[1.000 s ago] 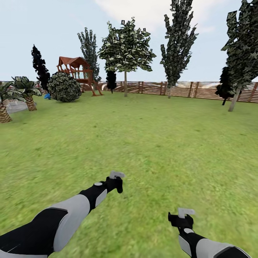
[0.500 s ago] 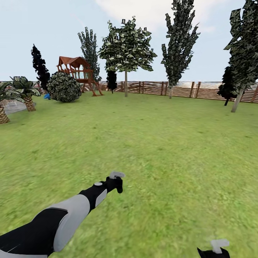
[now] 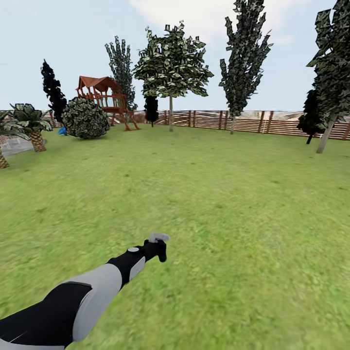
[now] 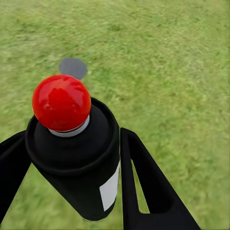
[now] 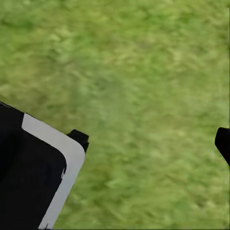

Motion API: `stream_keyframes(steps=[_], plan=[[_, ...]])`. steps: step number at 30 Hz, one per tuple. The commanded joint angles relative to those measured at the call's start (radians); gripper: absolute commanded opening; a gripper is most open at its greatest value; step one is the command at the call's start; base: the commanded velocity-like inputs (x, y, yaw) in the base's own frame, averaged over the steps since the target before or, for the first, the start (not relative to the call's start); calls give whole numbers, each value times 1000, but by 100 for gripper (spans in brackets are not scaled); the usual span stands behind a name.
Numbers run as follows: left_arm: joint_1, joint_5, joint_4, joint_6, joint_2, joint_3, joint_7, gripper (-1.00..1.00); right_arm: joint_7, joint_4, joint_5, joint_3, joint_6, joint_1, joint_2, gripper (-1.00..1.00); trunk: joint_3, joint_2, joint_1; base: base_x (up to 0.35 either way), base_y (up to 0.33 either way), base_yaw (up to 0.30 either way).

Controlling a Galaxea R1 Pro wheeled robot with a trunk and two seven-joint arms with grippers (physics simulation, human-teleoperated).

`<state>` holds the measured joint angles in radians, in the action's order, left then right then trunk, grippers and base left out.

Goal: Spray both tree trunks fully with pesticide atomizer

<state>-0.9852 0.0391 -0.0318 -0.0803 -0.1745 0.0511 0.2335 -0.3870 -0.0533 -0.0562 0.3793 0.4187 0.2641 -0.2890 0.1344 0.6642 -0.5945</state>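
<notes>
I have the pesticide atomizer in my left pincer: on the left wrist camera the dark bottle sits between the two black fingers, which press against its sides, with a white label on its flank and a red ball on top. On the head camera the same pincer is at the end of my outstretched left arm, low over the lawn, and a pale part of the pincer itself sticks up at its top.

Ahead of me, far across the grass, one broad-crowned tree stands by the wooden fence, its thin pale trunk bare below the crown. A second leaning pale trunk shows at the right edge under dark foliage. Between them rises a tall narrow conifer. To the left I see a round bush, a red-roofed play structure behind it, a black conifer, and striped palm-like plants at the margin.

On the right wrist camera I see blurred grass, part of a black-and-white body and one dark tip at the picture's edge; I cannot tell how far my right pincer is open.
</notes>
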Motion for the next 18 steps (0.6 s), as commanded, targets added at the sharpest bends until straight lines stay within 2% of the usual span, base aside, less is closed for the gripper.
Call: stream_keyframes(steps=[1, 3, 5, 8, 18], plan=[[-1, 4, 1, -6, 0, 4, 0, -100, 27, -4, -5, 4, 6, 2, 7, 100, 2, 1, -1, 350, 0, 0], [-1, 4, 1, -6, 0, 4, 0, -100, 61, -4, -5, 4, 6, 1, 16, 100, 2, 1, -1, 350, 0, 0], [-1, 4, 1, -6, 0, 4, 0, -100, 79, -5, -5, 4, 6, 1, 46, 100, 2, 1, -1, 350, 0, 0], [-1, 4, 1, -6, 0, 4, 0, -100, 83, -5, -5, 4, 6, 1, 74, 100, 2, 1, -1, 350, 0, 0], [-1, 4, 1, -6, 0, 4, 0, -100, 85, -5, -5, 3, 6, 1, 83, 100, 2, 1, -1, 350, 0, 0]])
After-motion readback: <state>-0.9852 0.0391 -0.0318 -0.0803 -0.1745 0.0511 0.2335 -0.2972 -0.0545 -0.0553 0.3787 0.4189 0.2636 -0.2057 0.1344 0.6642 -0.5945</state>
